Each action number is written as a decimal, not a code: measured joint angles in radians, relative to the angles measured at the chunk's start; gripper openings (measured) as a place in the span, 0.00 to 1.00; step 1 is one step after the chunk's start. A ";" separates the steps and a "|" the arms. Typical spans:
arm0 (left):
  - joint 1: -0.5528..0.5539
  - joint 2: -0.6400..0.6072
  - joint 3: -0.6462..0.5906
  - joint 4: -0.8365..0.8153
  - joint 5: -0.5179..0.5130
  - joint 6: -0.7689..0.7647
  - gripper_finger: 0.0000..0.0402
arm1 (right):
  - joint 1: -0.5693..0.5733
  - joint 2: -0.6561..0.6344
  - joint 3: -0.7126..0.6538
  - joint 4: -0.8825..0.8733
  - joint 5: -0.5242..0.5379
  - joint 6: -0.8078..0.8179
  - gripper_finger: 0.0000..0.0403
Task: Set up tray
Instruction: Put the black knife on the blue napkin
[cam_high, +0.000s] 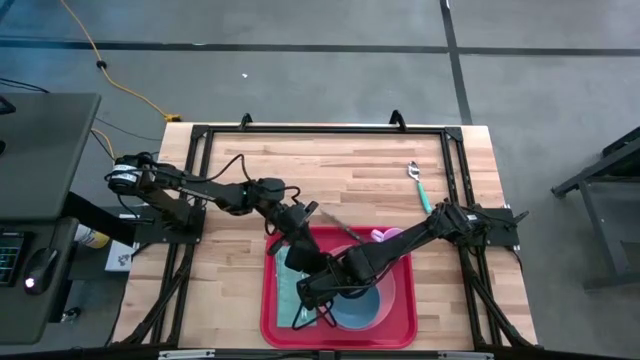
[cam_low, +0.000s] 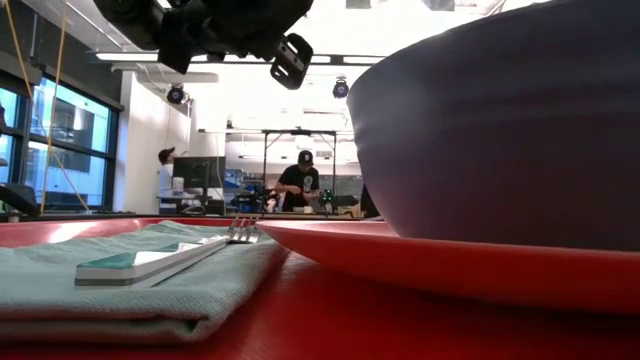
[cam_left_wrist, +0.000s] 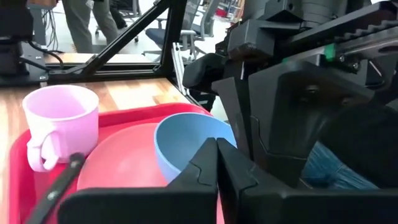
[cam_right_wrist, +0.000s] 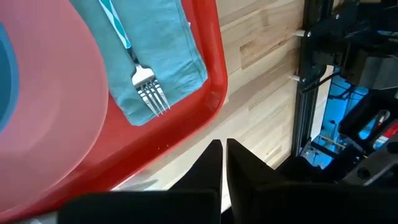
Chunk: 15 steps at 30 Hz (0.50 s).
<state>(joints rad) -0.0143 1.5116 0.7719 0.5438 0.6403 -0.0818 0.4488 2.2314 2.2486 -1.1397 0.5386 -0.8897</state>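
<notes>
Both tools are seen pressed together, empty: the left tool (cam_left_wrist: 216, 163) over the tray (cam_high: 272, 318), the right tool (cam_right_wrist: 222, 160) over it too. One tray lies at the desk's (cam_high: 330, 170) near edge, carrying one plate (cam_left_wrist: 124, 163), one bowl (cam_left_wrist: 186, 146), one mug (cam_left_wrist: 59, 124), one napkin (cam_right_wrist: 158, 56) and one fork (cam_right_wrist: 146, 84); one spoon (cam_high: 418, 182) lies near the far right corner.

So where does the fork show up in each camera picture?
High view: fork barely shows, at the tray's left side, under the right arm.
Low view: lower left, on the green napkin.
Left wrist view: not in it.
Right wrist view: upper middle, on the napkin.
Shared landmark: the red tray.
</notes>
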 joint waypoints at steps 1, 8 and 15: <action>0.000 0.000 0.000 0.000 0.000 0.001 0.08 | 0.000 0.000 0.000 0.000 0.002 0.000 0.01; 0.001 0.000 0.000 0.001 -0.027 0.066 0.04 | -0.008 -0.001 0.000 -0.024 0.008 0.131 0.00; 0.003 0.000 0.000 0.004 -0.044 0.181 0.16 | -0.027 -0.002 0.002 -0.127 -0.071 0.334 0.00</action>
<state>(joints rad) -0.0113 1.5116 0.7719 0.5476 0.5961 0.0989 0.4217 2.2296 2.2505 -1.2668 0.4679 -0.5562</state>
